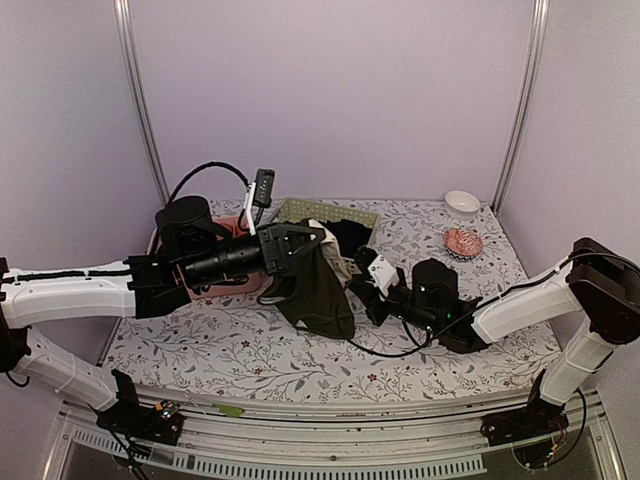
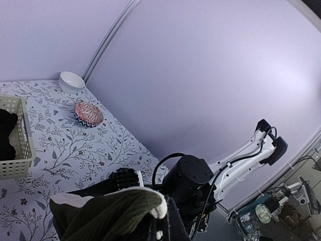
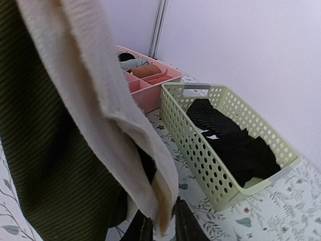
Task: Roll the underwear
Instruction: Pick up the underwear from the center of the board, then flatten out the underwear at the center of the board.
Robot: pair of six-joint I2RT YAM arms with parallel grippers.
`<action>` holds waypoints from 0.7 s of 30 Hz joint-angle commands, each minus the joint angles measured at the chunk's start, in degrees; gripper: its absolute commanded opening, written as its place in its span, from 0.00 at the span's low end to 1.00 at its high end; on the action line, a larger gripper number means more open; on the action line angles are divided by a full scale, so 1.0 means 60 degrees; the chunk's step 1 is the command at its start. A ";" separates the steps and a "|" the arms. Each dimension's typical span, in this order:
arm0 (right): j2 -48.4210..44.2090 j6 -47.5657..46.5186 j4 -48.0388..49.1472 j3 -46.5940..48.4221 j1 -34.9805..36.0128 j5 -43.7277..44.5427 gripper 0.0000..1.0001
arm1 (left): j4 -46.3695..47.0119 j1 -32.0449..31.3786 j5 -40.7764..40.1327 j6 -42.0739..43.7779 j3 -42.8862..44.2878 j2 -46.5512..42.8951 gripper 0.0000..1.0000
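Left gripper [image 1: 325, 245] | pinching underwear [image 1: 318, 290] | hanging, dark ribbed, cream waistband

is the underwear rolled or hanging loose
Hanging loose, unrolled: the underwear drapes from the left gripper, the right gripper closing on its waistband.

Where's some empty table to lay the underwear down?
Biggest bare patch: the front of the table, between the hanging underwear and the near edge. A smaller one lies between the green basket and the pink bowl. Back left, by the pink tray, is crowded.
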 commanded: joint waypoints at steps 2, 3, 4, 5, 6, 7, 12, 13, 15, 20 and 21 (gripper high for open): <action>-0.0282 0.0075 -0.0462 0.0273 -0.0082 -0.0047 0.00 | 0.0295 0.0132 -0.0055 0.0160 0.0010 -0.0370 0.00; -0.0403 0.0086 -0.0598 0.0281 -0.0075 -0.0028 0.00 | 0.0247 0.0135 -0.0172 0.0179 -0.0003 -0.0442 0.00; -0.0594 0.0102 -0.0786 0.0302 -0.0076 -0.0011 0.00 | 0.0220 0.0137 -0.0290 0.0202 -0.0038 -0.0528 0.00; -0.0807 0.0118 -0.0990 0.0328 -0.0075 -0.0020 0.00 | 0.0206 0.0136 -0.0414 0.0232 -0.0071 -0.0604 0.00; -0.1036 0.0165 -0.1239 0.0355 -0.0082 -0.0019 0.00 | 0.0133 0.0136 -0.0518 0.0271 -0.0079 -0.0671 0.00; -0.1268 0.0218 -0.1523 0.0406 -0.0075 0.0052 0.00 | 0.0012 0.0132 -0.0637 0.0318 -0.0071 -0.0741 0.00; -0.2261 0.0771 -0.4121 0.1179 -0.0055 -0.0798 0.00 | -0.0243 -0.0144 -0.1171 0.0296 -0.0622 -0.1357 0.00; -0.2390 0.0918 -0.4507 0.1275 -0.0001 -0.1046 0.00 | -0.0205 -0.0231 -0.1361 0.0226 -0.0851 -0.1548 0.00; -0.2554 0.1084 -0.5280 0.1376 0.0216 -0.1463 0.00 | -0.0165 -0.0425 -0.1769 0.0028 -0.1347 -0.1992 0.00; -0.2815 0.1438 -0.6870 0.1533 0.1426 -0.2101 0.00 | -0.0561 -0.0814 -0.2676 -0.0417 -0.2320 -0.3316 0.00; -0.2885 0.1619 -0.7098 0.1586 0.1719 -0.2158 0.00 | -0.0835 -0.0900 -0.2787 -0.0494 -0.2444 -0.3582 0.00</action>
